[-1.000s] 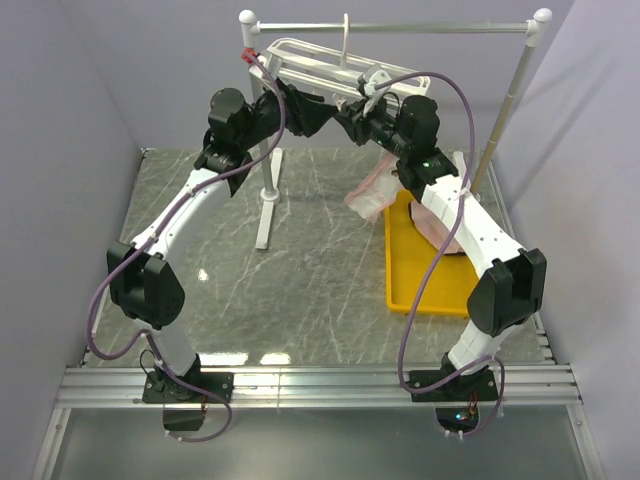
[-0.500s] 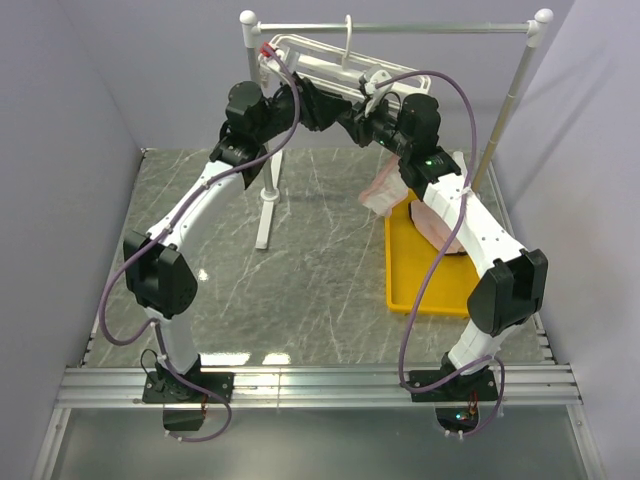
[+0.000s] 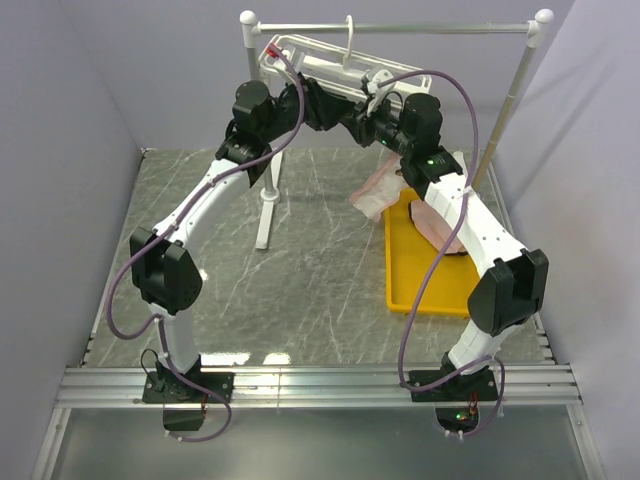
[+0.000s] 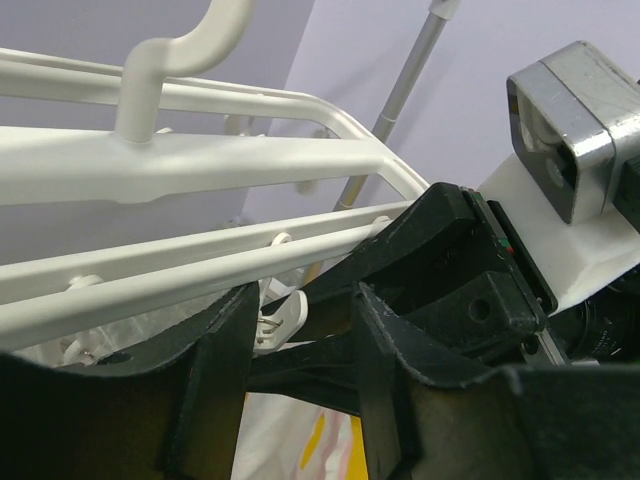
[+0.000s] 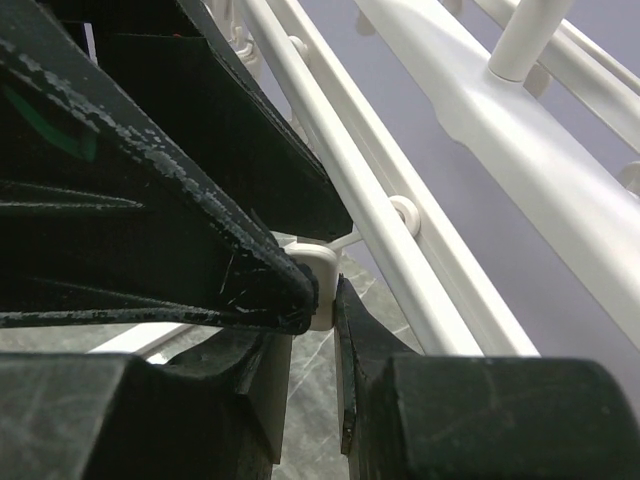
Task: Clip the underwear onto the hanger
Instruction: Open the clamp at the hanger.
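Your left end effector straddles a dangling clip on the hanger, part open, not yet pinching. Your right end effector, nearly closed, holds a clip on the hanger, with the pink underwear hanging just below.

The top view looks down from behind; both wrist views sit close under the hanger.

back centre: hanger hangs on rail stand, above surface | right: tray on surface | underwear at tray's far-left corner (more lies inside the tray)
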You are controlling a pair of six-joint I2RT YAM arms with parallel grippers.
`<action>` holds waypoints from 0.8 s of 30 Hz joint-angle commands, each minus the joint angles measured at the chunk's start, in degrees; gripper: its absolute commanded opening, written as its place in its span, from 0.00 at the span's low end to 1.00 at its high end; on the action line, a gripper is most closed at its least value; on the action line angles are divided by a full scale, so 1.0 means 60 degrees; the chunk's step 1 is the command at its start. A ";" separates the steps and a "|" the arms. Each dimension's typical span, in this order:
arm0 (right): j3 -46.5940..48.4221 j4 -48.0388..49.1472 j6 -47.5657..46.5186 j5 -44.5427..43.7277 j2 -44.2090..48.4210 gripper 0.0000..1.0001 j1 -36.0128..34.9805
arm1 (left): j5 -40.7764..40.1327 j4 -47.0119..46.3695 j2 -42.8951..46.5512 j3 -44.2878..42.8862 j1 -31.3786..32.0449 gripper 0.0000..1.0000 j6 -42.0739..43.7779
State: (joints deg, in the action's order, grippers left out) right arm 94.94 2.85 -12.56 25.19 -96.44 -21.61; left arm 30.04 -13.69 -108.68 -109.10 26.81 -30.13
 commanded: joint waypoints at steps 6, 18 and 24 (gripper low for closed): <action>0.0540 0.0374 0.0349 0.0650 0.0547 0.00 -0.0003 | 0.0075 0.0084 -0.0416 -0.0493 -0.0088 0.43 -0.0222; 0.0525 0.0521 0.0408 0.0753 0.0605 0.00 0.0115 | -0.0085 0.0143 -0.0372 -0.0435 -0.0161 0.00 -0.0339; 0.0365 0.0828 0.0394 0.0402 0.0591 0.33 0.0100 | 0.0032 -0.0032 -0.0343 -0.0450 -0.0205 0.00 -0.0910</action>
State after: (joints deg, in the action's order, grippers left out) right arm 94.94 2.04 -10.85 26.41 -96.44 -20.64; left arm 30.55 -14.04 -109.91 -109.97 26.26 -33.45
